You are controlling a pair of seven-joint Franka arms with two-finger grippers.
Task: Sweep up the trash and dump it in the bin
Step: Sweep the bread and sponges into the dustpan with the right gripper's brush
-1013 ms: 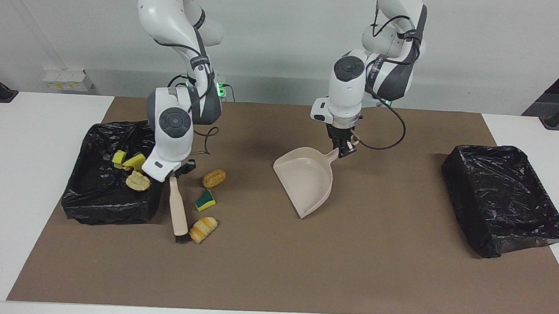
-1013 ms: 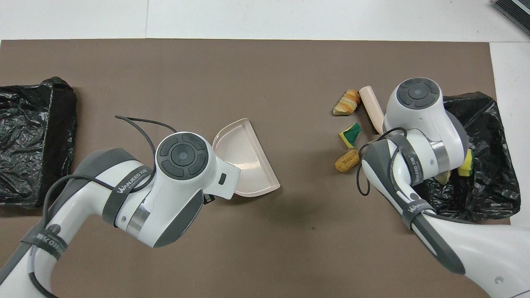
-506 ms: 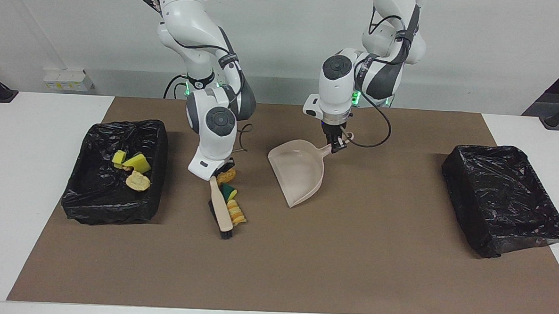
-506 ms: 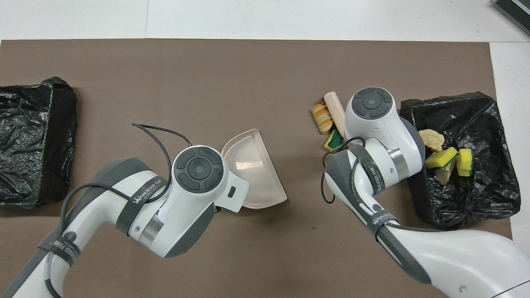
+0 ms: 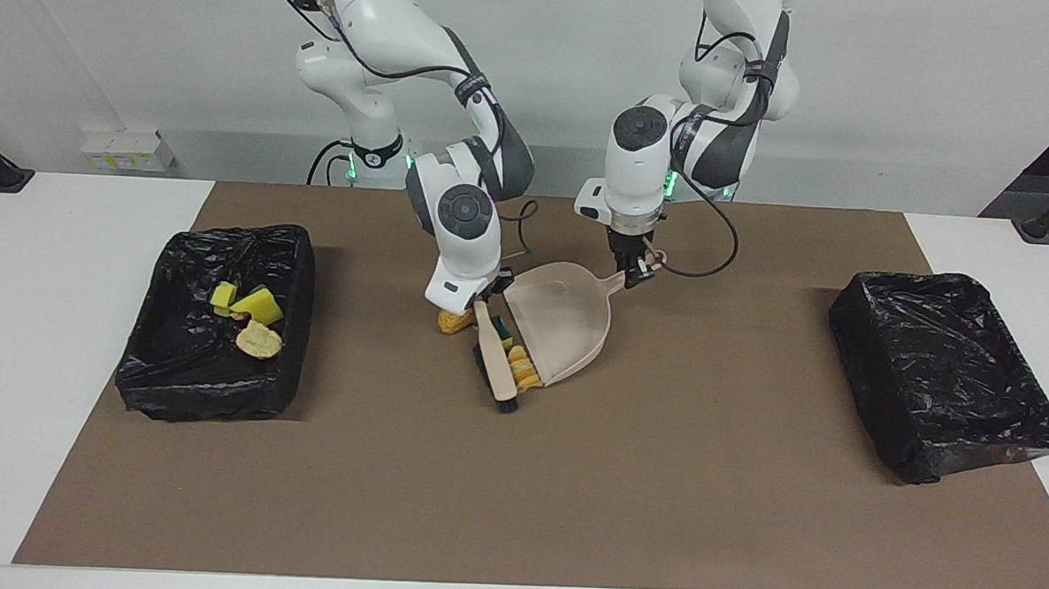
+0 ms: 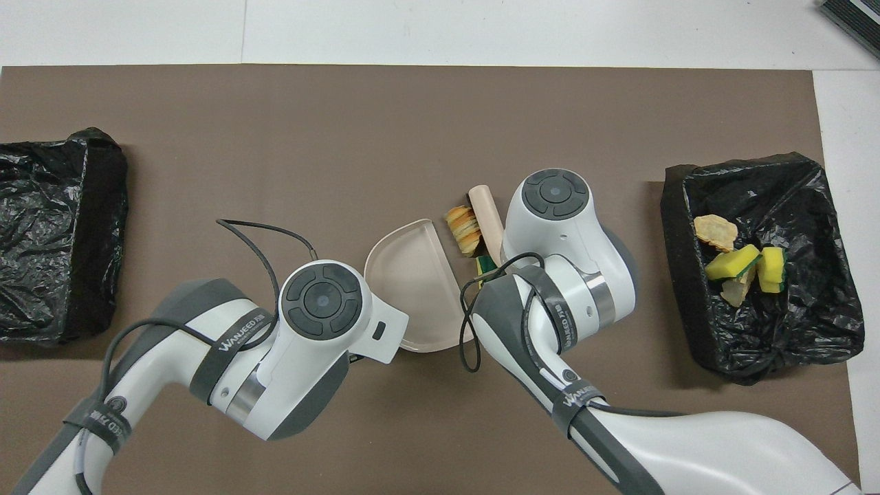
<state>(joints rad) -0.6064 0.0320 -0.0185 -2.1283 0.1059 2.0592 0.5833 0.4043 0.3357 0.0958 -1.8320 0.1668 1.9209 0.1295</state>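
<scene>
My right gripper [image 5: 485,298] is shut on the handle of the beige hand brush [image 5: 494,352], whose black bristles rest on the brown mat. My left gripper [image 5: 636,274] is shut on the handle of the beige dustpan [image 5: 568,321], whose mouth faces the brush. Trash sits between brush and pan: a striped bread piece [image 5: 522,370] [image 6: 464,230] at the pan's lip and a green-faced sponge chunk [image 5: 505,333] [image 6: 486,262]. A brown bread piece [image 5: 454,321] lies under the right gripper, on the brush's bin side. In the overhead view both grippers are hidden under their wrists.
A black-bagged bin [image 5: 201,395] [image 6: 742,168] at the right arm's end holds yellow sponge chunks [image 5: 256,303] and a bread piece [image 5: 259,340]. Another black-bagged bin [image 5: 946,375] [image 6: 55,234] stands at the left arm's end.
The right arm swept the brush and three scraps across the mat from beside the bin to the dustpan's mouth. The left gripper shifted the dustpan slightly to meet them.
</scene>
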